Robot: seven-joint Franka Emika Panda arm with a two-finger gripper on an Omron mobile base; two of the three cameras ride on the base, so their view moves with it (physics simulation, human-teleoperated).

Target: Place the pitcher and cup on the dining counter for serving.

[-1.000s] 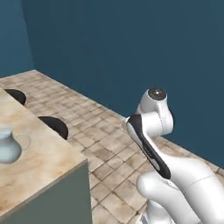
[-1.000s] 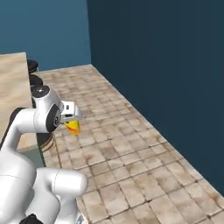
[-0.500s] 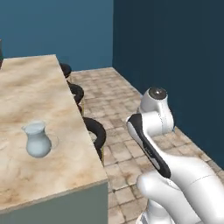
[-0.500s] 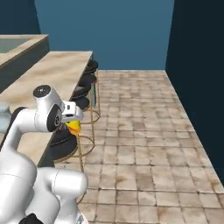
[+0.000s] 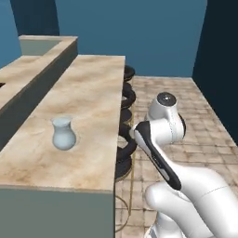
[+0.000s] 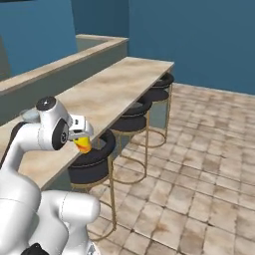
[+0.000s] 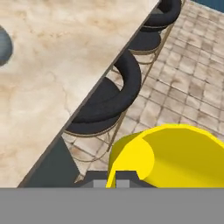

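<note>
The whole scene has swung round across the last second: the base has been driven and turned, so that the dining counter [image 5: 88,116] is now seen lengthwise along its worktop, where before only a corner of it was in sight. The pitcher [image 5: 62,134] has not been moved by this; it stands upright on the near part of the worktop, left of the arm. The cup [image 6: 82,144] is carried at the gripper [image 6: 82,142], pinched by the fingers as far as can be judged, with the fingers themselves in sight at its rim. In the hand view the cup [image 7: 170,155] hangs over the tiled floor and the nearest stool [image 7: 109,98], just right of the worktop's edge. Half the task is judged done; with the worktop now within reach, the cup remains to be brought leftward over the marble and set down beside the pitcher.
</note>
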